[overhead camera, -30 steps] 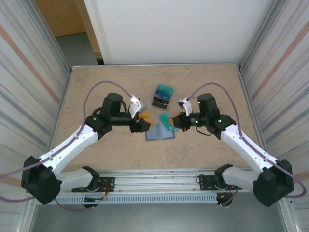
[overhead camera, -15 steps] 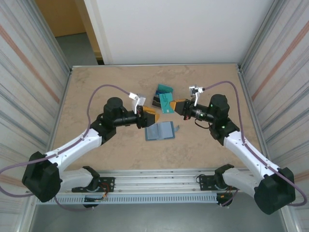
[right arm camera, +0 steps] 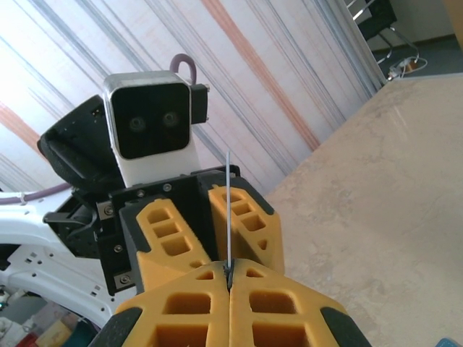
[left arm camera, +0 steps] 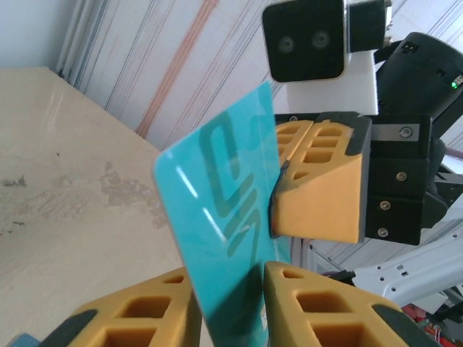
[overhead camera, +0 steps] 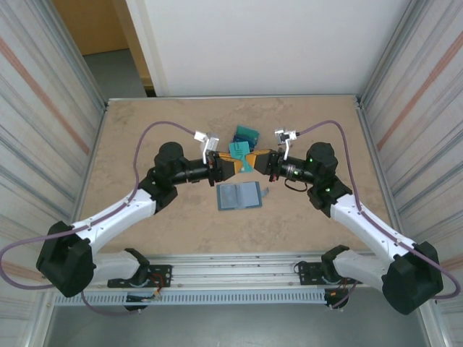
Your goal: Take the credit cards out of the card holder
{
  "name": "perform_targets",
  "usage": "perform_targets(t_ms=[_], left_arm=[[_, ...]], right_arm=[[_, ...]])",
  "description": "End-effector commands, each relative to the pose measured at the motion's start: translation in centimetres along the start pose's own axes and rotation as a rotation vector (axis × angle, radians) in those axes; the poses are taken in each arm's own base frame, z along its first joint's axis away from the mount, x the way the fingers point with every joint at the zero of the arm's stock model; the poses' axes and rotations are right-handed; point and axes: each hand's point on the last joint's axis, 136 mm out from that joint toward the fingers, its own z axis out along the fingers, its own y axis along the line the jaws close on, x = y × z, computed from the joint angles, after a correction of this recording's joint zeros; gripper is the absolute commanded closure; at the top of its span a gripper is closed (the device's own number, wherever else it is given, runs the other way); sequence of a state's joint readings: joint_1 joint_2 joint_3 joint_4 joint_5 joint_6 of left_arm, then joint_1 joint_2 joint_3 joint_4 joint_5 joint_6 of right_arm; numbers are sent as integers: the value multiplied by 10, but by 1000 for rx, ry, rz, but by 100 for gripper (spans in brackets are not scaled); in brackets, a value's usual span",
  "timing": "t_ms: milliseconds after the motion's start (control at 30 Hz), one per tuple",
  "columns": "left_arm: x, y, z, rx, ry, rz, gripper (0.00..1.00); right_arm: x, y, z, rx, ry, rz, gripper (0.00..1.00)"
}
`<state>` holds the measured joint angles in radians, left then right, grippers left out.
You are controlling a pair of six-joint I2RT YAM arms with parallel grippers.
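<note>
A teal credit card (overhead camera: 239,154) hangs in the air between my two grippers, above the far edge of the card holder (overhead camera: 241,195), which lies open and flat on the table. My right gripper (right arm camera: 229,278) is shut on one edge of the card (right arm camera: 228,210). My left gripper (left arm camera: 228,289) faces it, one finger on each side of the card (left arm camera: 224,195). Its jaws are still slightly apart, and a dark gap shows beside one finger (right arm camera: 173,238). Another teal card (overhead camera: 247,134) lies just behind the grippers.
Dark blue and black cards lie in a pile with that far card, partly hidden by the grippers. A small grey strap sticks out from the right side of the holder. Flat striped walls (overhead camera: 43,108) close in both sides of the beige table (overhead camera: 145,137).
My right gripper lifted the teal card off the holder and carried it up and back. My left gripper swung right to meet it, and its jaws narrowed around the card.
</note>
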<state>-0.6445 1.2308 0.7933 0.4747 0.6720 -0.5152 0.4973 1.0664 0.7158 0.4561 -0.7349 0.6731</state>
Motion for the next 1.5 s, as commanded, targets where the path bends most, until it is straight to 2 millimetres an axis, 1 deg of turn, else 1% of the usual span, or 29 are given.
perform_targets(t_ms=[0, 133, 167, 200, 267, 300, 333, 433, 467, 533, 633, 767, 867, 1033, 1167, 1333, 1367, 1467], left_arm=[[-23, -16, -3, 41, -51, 58, 84], [-24, -17, -3, 44, -42, 68, 100], [-24, -16, -3, 40, -35, 81, 100], [-23, -15, -4, 33, -25, 90, 100], [-23, -10, -7, -2, 8, 124, 100], [-23, -5, -9, -33, 36, 150, 100], [-23, 3, -11, -76, 67, 177, 100], [-17, 24, -16, -173, 213, 260, 100], [-15, 32, -16, -201, 255, 290, 100], [-9, 56, -15, -276, 355, 353, 100], [-4, 89, -7, -335, 466, 411, 100], [-8, 121, 8, -328, 531, 471, 100], [-14, 151, 18, -357, 584, 569, 100], [-14, 199, 34, -415, 695, 770, 100], [-4, 229, 46, -390, 780, 920, 100], [2, 265, 58, -399, 847, 1021, 100], [8, 277, 61, -402, 866, 1027, 100], [9, 293, 69, -405, 877, 1060, 100]], right_arm=[[-2, 8, 2, -40, 1, -25, 100], [1, 6, 4, -33, 18, -16, 100], [2, 4, 4, -22, 25, -16, 97], [3, 1, 3, -2, 31, -15, 91], [4, -10, 0, 76, 49, -11, 70], [5, -15, -2, 122, 56, -19, 62], [4, -20, -6, 168, 56, -25, 56], [4, -36, -19, 302, 42, -36, 46], [5, -44, -23, 357, 43, -31, 43], [2, -54, -38, 470, 25, -41, 37], [3, -71, -56, 623, 32, -33, 34], [2, -84, -72, 747, 34, -28, 32], [3, -90, -80, 803, 32, -24, 32], [1, -93, -85, 836, 16, -18, 32], [-3, -96, -90, 868, -1, -12, 31], [-7, -97, -92, 892, -13, -1, 31], [-8, -98, -92, 896, -15, 2, 31], [-11, -97, -93, 903, -20, 2, 31]])
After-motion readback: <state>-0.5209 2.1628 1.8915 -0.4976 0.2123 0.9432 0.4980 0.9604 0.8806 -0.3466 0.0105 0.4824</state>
